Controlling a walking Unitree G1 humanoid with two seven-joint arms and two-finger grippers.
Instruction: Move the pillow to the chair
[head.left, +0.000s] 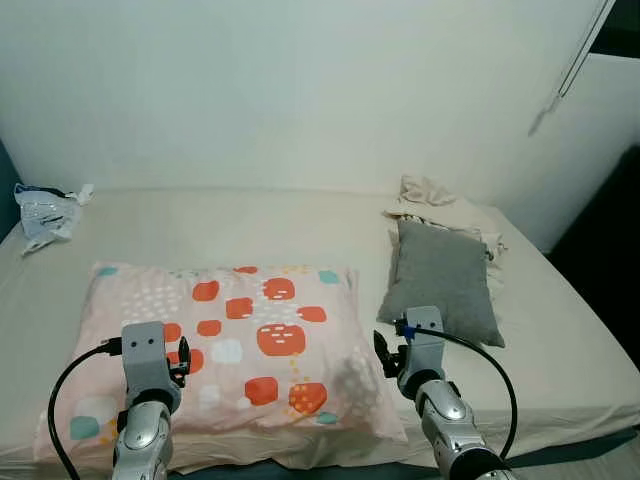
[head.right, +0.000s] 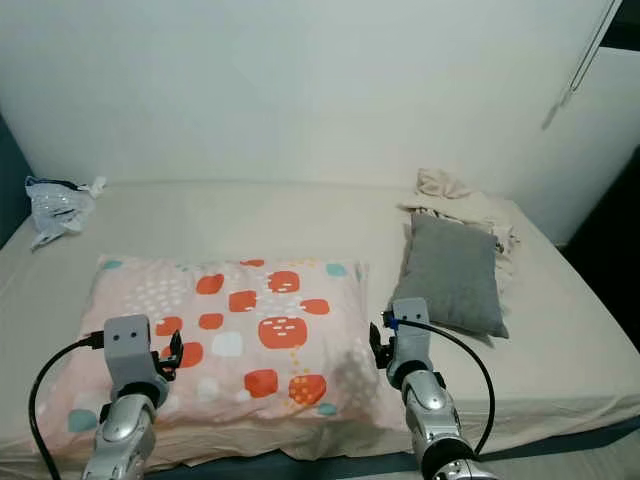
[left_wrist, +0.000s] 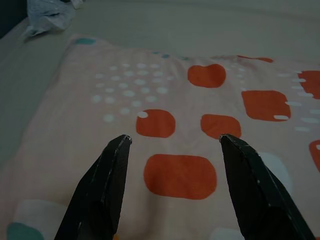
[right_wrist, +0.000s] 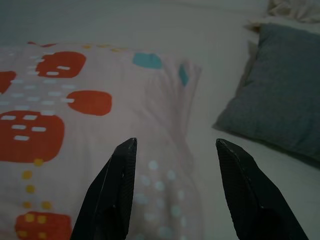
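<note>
- Bed (head.left: 560, 340): beige sheet; near edge runs along the bottom of the head views, right edge drops toward a dark floor strip at 4 o'clock.
- Wall (head.left: 300, 90): white, closes off the far side of the bed at 12 o'clock.
- Pillow (head.left: 240, 345): pink with orange and teal patches, lying flat at the near edge of the bed; long axis runs 9 to 3 o'clock, near side almost at the mattress edge.
- Open sheet beyond the pillow toward 12 o'clock and to its left at 9 o'clock.
- Grey cushion (head.left: 443, 280): just beside the pillow's right end at 2 o'clock, narrow gap between them; crumpled cloth (head.left: 440, 200) behind it.
- Plastic bag (head.left: 45, 212): far left corner, 10 o'clock.
- Left gripper (left_wrist: 172, 142): over the pillow's left half, fingers spread apart, nothing between them.
- Right gripper (right_wrist: 175, 145): over the pillow's right edge, fingers spread apart, nothing held.
</note>
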